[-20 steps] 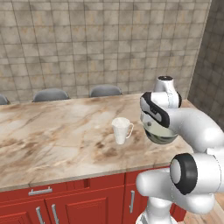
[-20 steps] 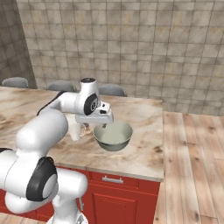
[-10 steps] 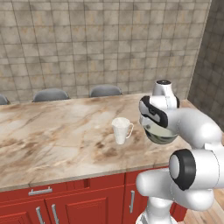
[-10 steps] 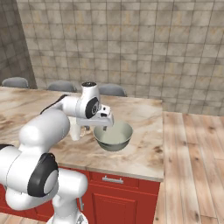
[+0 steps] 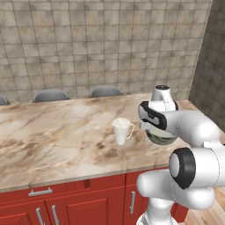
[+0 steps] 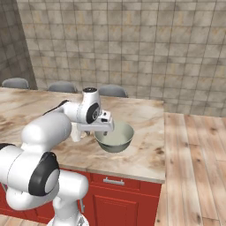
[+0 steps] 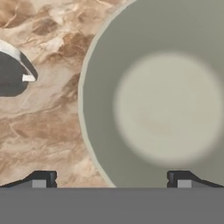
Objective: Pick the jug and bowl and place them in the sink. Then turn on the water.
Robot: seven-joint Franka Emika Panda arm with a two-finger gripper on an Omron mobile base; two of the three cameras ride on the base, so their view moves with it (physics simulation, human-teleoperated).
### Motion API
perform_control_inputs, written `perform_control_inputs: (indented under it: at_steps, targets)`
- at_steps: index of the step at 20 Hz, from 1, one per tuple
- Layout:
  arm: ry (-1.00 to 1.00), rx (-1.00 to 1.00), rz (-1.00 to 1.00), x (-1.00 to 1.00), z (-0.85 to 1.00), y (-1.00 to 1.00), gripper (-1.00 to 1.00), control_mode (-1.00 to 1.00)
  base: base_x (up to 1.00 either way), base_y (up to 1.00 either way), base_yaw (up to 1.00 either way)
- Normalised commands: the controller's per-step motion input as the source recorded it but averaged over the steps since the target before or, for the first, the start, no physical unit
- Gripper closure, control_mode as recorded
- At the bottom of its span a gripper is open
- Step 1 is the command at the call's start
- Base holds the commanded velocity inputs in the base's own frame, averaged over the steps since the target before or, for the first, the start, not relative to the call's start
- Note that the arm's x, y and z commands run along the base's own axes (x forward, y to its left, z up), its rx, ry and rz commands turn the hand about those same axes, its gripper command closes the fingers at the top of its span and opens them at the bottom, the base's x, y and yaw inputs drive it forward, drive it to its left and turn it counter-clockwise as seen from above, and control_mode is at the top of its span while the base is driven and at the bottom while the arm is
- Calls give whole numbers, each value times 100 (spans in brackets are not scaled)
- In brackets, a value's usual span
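Hand (image 7: 111, 179) spread wide, empty, poised over bowl (image 6: 115, 137) rim. Bowl: round, glossy grey-green outside, pale cream inside, on marbled tan stone surface (image 5: 52, 140) near its right end. Jug (image 5: 121, 130): small, white, tapered, side handle, upright, just left of bowl.

1. Sunk a little lower at centre-left of the right base view: the white arm's dark two-finger gripper (image 6: 103, 131), now closer to the rim of the round glossy grey-green bowl with the pale cream inside (image 6: 117, 142).
2. Shifted slightly down and left at right of centre in the left base view, so more of that bowl's rim is covered than a second ago.
3. About half of this drop made in the first half-second; the rest since.
4. Nudged slightly upward low in both base views: the arm's large dark-ringed joint (image 6: 42, 174).
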Motion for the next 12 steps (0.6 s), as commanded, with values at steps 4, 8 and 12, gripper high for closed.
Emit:
perform_control_inputs:
  at_steps: [4,8,12]
  targets:
    - [0,0,0,0,-19,6,-100,-100,0,0,0]
    - [0,0,0,0,-17,4,-100,-100,0,0,0]
    - [0,0,0,0,-17,3,-100,-100,0,0,0]
